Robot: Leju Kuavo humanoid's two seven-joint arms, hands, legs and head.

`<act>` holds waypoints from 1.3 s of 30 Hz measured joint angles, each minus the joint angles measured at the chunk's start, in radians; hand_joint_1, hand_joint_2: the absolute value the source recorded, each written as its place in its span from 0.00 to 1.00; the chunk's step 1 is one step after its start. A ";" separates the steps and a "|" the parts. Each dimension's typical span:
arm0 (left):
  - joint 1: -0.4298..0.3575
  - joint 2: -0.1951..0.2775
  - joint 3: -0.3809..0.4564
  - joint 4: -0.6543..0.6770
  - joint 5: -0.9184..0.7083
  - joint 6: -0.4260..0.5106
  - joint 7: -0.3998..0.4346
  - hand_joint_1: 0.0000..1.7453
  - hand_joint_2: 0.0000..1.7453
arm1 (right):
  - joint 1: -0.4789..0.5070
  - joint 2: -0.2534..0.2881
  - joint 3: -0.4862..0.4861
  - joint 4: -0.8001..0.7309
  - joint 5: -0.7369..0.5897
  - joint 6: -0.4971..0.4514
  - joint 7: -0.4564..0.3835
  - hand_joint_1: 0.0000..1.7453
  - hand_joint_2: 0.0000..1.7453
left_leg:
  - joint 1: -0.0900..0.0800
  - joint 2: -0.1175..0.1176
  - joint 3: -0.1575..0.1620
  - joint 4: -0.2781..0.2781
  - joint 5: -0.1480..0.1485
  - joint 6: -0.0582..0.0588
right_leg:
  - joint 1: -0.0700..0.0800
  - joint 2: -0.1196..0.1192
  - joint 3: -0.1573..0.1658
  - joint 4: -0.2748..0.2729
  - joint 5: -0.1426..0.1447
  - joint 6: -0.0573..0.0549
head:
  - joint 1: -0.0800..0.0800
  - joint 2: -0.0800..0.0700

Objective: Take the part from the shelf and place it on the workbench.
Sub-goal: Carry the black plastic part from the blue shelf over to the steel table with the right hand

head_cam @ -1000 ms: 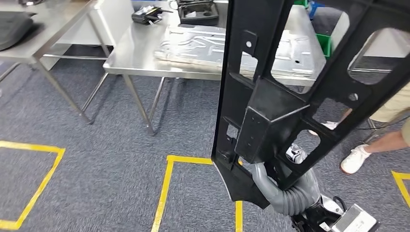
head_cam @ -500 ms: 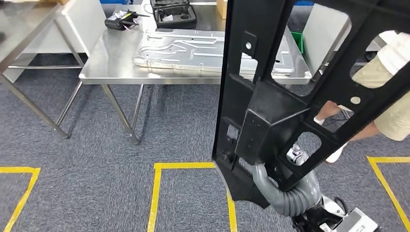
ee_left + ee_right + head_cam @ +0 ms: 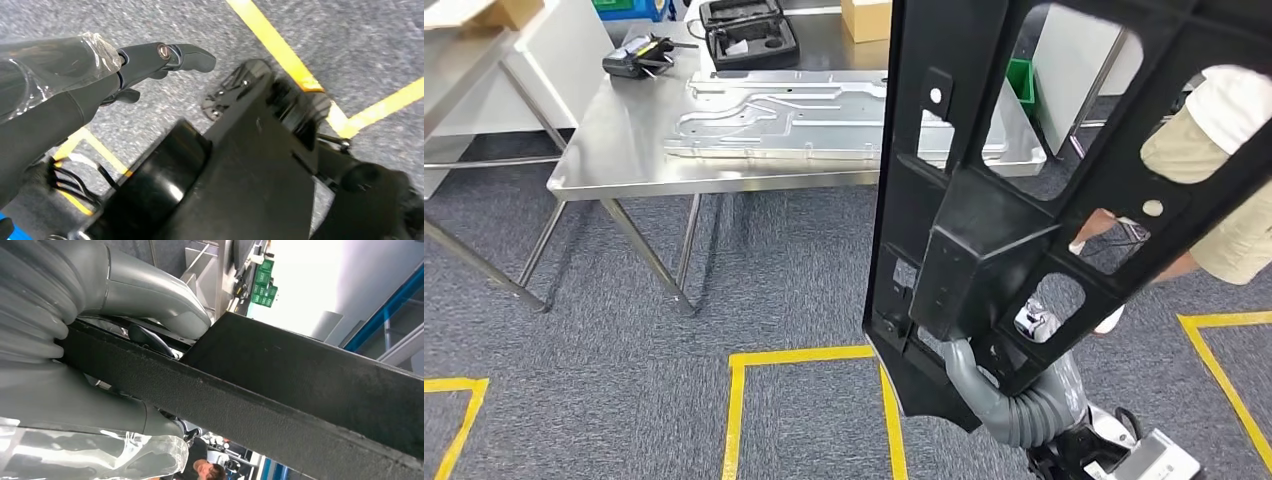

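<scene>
The part (image 3: 984,200) is a large black plastic frame with cut-out windows, held upright close in front of my head camera. My right hand (image 3: 1014,390) grips its lower end from beneath, grey thumb wrapped over a bar. In the right wrist view the hand (image 3: 75,340) clamps a black bar of the part (image 3: 300,390). The steel workbench (image 3: 604,160) stands ahead to the left, carrying a flat silver metal panel (image 3: 804,115). My left hand (image 3: 100,80) hangs over the carpet, fingers stretched out and holding nothing.
A person (image 3: 1224,200) in light shorts sits at the right, beside the workbench. A black case (image 3: 749,25), a cardboard box (image 3: 864,15) and a black tool (image 3: 639,55) lie at the bench's far side. Yellow tape (image 3: 736,400) marks the carpet. Another table (image 3: 464,50) stands at the left.
The camera has moved: the workbench has slid leftward in the picture and more of the person shows at the right. The part stays in my right hand as before.
</scene>
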 joint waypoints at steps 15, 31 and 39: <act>-0.004 -0.002 0.001 0.000 0.002 -0.002 -0.001 0.00 1.00 | -0.002 -0.001 0.000 0.000 0.033 0.004 0.022 1.00 1.00 | -0.015 0.004 -0.017 -0.128 0.143 0.061 | 0.008 -0.006 0.040 0.104 -0.116 0.035 | 0.001 0.000; -0.002 -0.003 -0.005 0.001 0.005 -0.002 0.000 0.00 1.00 | -0.002 0.000 0.000 0.002 0.021 0.009 0.012 1.00 1.00 | -0.004 -0.004 -0.008 0.005 0.027 0.004 | -0.001 -0.003 0.010 0.012 -0.015 -0.003 | -0.005 0.000; -0.009 -0.002 -0.009 0.001 0.011 -0.004 -0.002 0.00 1.00 | -0.002 0.001 0.000 0.002 0.020 0.013 0.009 1.00 1.00 | -0.045 0.004 -0.091 -0.050 0.150 0.064 | 0.019 -0.006 0.079 0.008 -0.071 -0.011 | -0.006 0.000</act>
